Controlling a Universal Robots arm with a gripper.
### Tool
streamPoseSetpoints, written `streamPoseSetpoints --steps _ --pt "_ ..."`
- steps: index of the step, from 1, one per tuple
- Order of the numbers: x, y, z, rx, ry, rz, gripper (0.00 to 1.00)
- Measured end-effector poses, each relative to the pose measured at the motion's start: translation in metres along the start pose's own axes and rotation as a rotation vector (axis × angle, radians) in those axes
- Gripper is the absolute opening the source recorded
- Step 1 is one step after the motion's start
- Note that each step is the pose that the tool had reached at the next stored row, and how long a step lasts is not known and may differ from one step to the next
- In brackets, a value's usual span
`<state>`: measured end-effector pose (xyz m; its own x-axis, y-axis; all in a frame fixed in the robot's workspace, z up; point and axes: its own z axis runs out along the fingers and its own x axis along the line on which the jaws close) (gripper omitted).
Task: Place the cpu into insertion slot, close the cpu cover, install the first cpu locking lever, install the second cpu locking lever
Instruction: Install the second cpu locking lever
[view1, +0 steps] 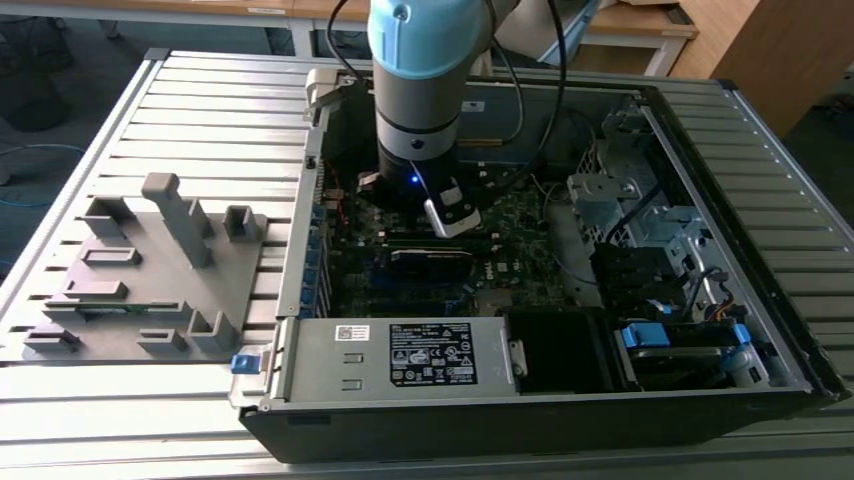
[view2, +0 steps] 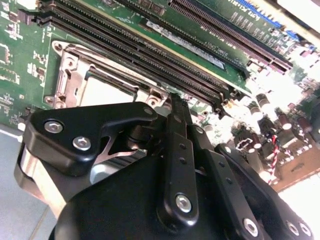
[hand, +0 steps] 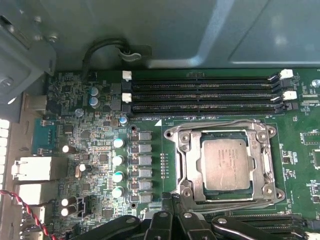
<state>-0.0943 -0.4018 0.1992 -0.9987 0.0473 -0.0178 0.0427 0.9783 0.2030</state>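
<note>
The cpu (hand: 225, 162), a dull silver square, lies flat in the insertion slot (hand: 173, 136) on the green motherboard. The cpu cover (hand: 192, 165), a silver frame, lies down around it. Thin wire levers run along two opposite sides of the socket (hand: 215, 121) (hand: 227, 201); whether they are hooked I cannot tell. My gripper (hand: 173, 199) stands shut just beside one edge of the socket, with nothing seen between its black fingers. In the second wrist view the gripper (view2: 174, 100) hangs close over the cover (view2: 67, 80) and the cpu (view2: 102, 92).
The arm (view1: 420, 100) reaches down into an open computer case (view1: 747, 120) on a slatted metal table. Long black memory slots (hand: 200, 92) and a row of capacitors (hand: 118, 160) flank the socket. A grey fixture (view1: 147, 270) sits at the exterior view's left.
</note>
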Motion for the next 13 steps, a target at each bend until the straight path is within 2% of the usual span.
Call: streamPoseSetpoints --steps 2,6,13 --pt "0.0 0.0 -0.0004 -0.0039 0.0003 0.0 0.11" --pt "0.0001 -0.0008 0.0002 -0.022 0.0012 0.001 0.11" --pt "-0.0005 -0.0026 0.0 -0.0229 0.0011 0.001 0.11"
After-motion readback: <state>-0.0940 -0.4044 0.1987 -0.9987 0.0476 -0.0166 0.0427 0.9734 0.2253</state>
